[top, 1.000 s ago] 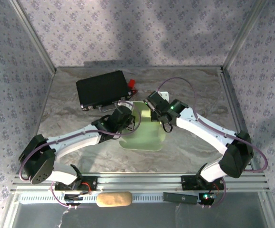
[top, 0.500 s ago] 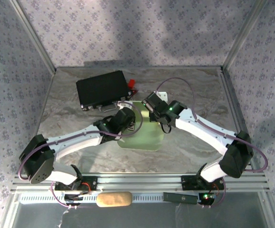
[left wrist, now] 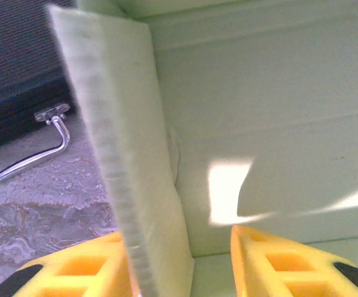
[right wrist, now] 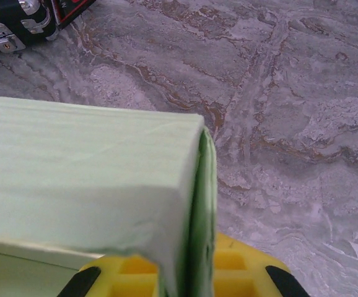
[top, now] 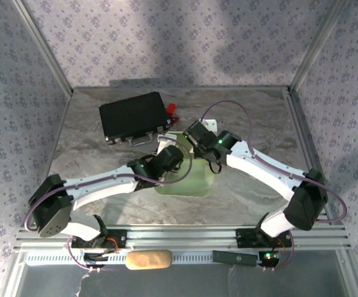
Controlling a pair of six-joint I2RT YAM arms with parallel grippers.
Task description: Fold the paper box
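Status: paper box (top: 197,179) is sitting mid-frame in top view on the table (top: 253,117), just below-right of the black case (top: 132,116). Right gripper (right wrist: 188,266) is clamping a thin doubled wall at a corner of the box, jaws nearly together on the card. Left gripper (left wrist: 173,250) is sitting released. One side wall is standing upright against the finger at btm left of the left wrist view, w/ a clear gap to the other finger, so it's gripping nothing. Progress, imo: roughly midway. Base is lying flat and at least two walls are standing, so it's already reading as a tray. I'm expecting remaining flaps/tabs to need tucking + closing. Can't tell which tabs are locking.
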